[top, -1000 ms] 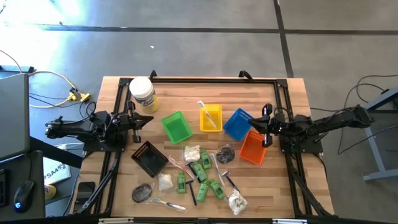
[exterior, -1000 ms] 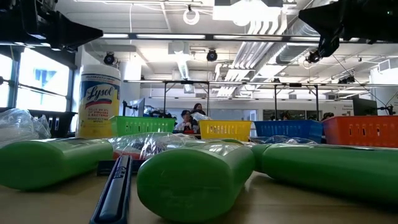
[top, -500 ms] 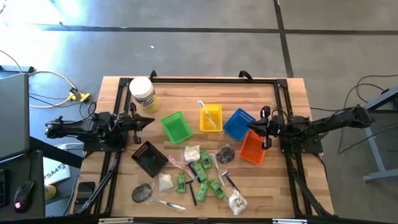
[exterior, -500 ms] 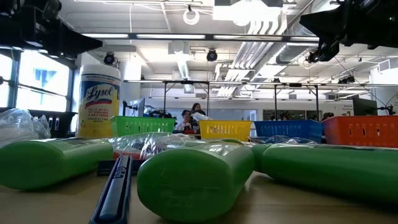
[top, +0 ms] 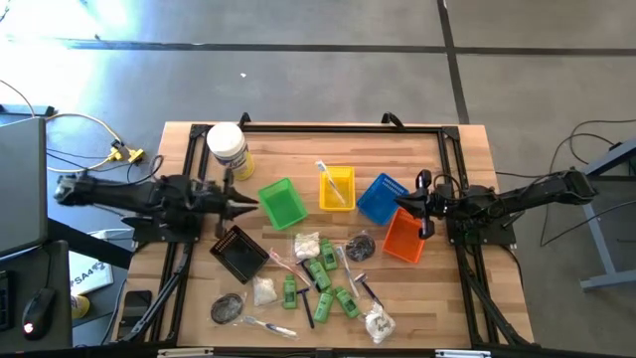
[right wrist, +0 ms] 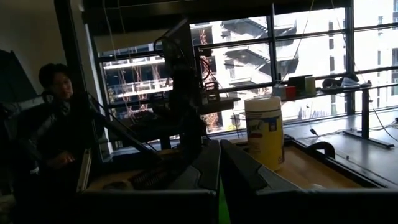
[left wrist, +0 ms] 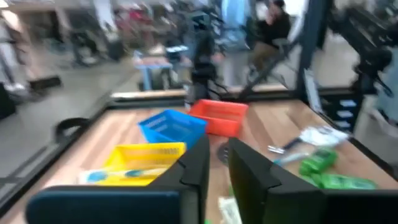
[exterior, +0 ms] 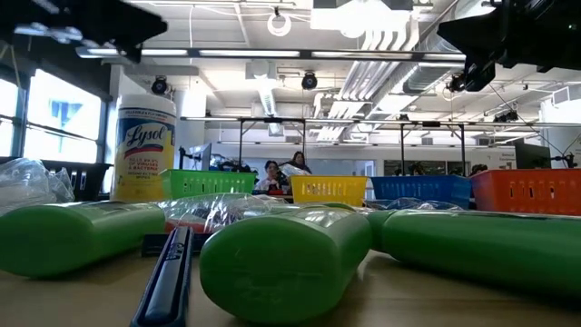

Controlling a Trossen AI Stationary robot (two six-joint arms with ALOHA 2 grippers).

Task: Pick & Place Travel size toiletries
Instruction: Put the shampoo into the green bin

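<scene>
Toiletries (top: 320,278) clustered mid-table | left hand (top: 250,206) likely closed, beside green tray (top: 282,203)

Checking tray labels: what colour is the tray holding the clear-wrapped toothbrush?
Yellow. The tray with the toothbrush shows best in the high view.

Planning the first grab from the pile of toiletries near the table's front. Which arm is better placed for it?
Probably the left: its gripper sits beside the green tray, empty, pointing inward near the pile. The right gripper hangs over the orange tray.
</scene>
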